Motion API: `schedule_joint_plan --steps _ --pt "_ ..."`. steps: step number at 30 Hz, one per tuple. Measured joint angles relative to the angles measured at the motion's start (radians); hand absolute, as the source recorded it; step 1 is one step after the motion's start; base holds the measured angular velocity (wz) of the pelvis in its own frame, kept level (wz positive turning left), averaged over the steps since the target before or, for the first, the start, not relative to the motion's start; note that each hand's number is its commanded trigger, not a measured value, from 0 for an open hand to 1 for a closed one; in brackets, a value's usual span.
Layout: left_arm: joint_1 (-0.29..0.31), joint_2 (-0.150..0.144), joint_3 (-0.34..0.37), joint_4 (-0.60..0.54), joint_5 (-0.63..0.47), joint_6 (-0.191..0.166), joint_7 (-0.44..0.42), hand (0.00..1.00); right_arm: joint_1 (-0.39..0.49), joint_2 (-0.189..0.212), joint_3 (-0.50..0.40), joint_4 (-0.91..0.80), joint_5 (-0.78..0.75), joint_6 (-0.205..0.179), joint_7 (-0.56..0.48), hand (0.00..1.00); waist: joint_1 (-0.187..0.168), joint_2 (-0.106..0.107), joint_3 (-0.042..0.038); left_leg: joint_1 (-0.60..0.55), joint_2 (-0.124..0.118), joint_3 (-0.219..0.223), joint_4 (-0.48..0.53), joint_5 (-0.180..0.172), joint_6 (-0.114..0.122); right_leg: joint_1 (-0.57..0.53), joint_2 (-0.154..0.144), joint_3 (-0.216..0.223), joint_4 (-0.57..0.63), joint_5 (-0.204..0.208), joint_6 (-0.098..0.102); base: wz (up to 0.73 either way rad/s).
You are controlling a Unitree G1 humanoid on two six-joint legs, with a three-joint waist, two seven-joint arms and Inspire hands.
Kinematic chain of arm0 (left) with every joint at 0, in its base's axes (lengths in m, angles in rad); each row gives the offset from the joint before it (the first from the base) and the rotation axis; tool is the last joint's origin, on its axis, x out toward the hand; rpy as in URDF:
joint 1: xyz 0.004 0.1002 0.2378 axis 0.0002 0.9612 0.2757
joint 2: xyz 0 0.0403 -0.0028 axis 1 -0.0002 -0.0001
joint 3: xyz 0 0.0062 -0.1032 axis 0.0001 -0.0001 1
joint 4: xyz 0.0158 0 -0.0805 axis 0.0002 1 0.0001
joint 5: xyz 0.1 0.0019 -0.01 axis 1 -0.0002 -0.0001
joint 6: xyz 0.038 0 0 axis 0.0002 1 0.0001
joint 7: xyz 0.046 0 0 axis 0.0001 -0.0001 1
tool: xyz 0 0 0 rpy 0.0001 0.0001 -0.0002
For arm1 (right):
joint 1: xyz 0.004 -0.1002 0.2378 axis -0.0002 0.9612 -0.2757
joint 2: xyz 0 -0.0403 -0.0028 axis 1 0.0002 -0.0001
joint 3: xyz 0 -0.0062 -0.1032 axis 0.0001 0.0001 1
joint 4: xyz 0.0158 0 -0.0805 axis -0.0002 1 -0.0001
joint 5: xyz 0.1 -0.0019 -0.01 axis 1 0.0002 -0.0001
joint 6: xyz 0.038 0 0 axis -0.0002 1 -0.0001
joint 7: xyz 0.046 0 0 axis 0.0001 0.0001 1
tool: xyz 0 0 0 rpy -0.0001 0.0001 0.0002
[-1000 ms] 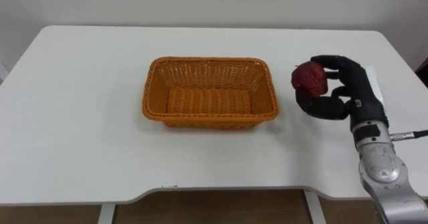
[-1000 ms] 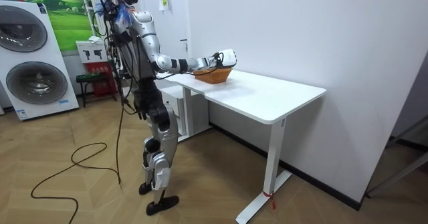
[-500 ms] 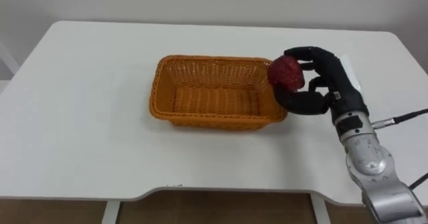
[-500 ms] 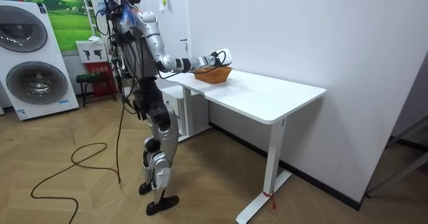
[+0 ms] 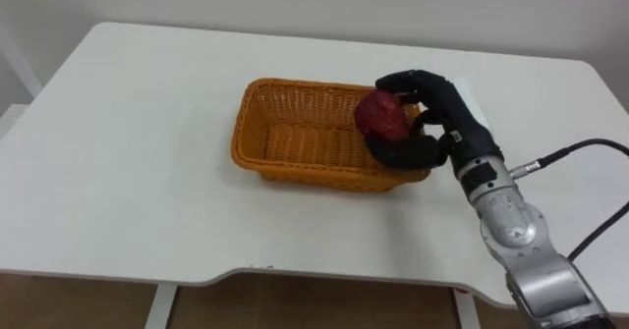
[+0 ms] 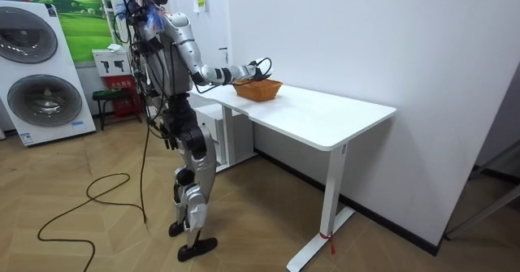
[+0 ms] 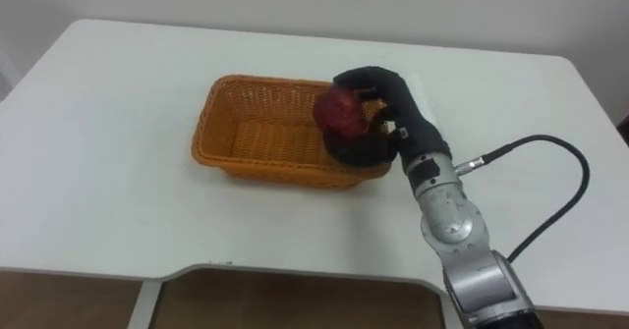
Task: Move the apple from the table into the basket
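Black-fingered, clasping the red apple (image 5: 381, 116) in the right hand (image 5: 435, 125) over the right end of the orange wicker basket (image 5: 295, 163), covering part of its rim.

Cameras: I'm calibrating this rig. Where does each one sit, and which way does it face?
Left eye view: on the head, looking down at the table and basket; the right hand shows, fingers round the apple.
Right eye view: beside it, same downward look; same arm.
Room view: off in the room, sees the whole robot standing at the table's long side.
Shared: all three show basket and right hand.
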Motion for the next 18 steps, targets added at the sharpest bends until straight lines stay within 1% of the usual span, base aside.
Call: schedule_joint_plan --steps 3,8,16,18 --pt "0.002 0.000 0.000 0.000 0.000 0.003 0.000 0.00 -0.014 0.000 0.000 0.000 0.000 0.017 0.008 0.00 0.000 0.000 -0.0001 0.000 0.000 -0.001 0.002 0.000 0.000 -0.001 0.000 -0.002 -0.001 0.000 0.000 0.01" --pt "0.001 0.000 0.000 -0.003 0.000 0.003 0.000 0.00 -0.016 0.000 0.000 0.000 0.000 0.018 0.009 0.00 0.000 -0.001 -0.0009 0.000 0.000 -0.004 0.002 0.000 0.000 -0.001 -0.001 -0.010 -0.001 0.000 0.000 0.00" --pt "0.002 0.001 0.000 -0.006 -0.001 0.004 -0.001 0.00 -0.016 0.000 -0.001 -0.001 0.005 0.020 0.008 0.00 -0.004 0.001 0.0002 0.003 -0.001 -0.014 0.003 0.000 0.000 0.004 -0.001 -0.012 -0.003 0.000 0.000 0.03" --pt "-0.002 0.001 0.000 -0.006 -0.001 0.003 -0.001 0.00 -0.016 0.000 -0.002 -0.010 0.005 0.019 0.005 0.00 -0.005 0.003 0.0016 0.003 -0.001 -0.014 0.007 0.000 0.000 0.005 -0.001 -0.011 -0.003 0.000 0.000 0.00"
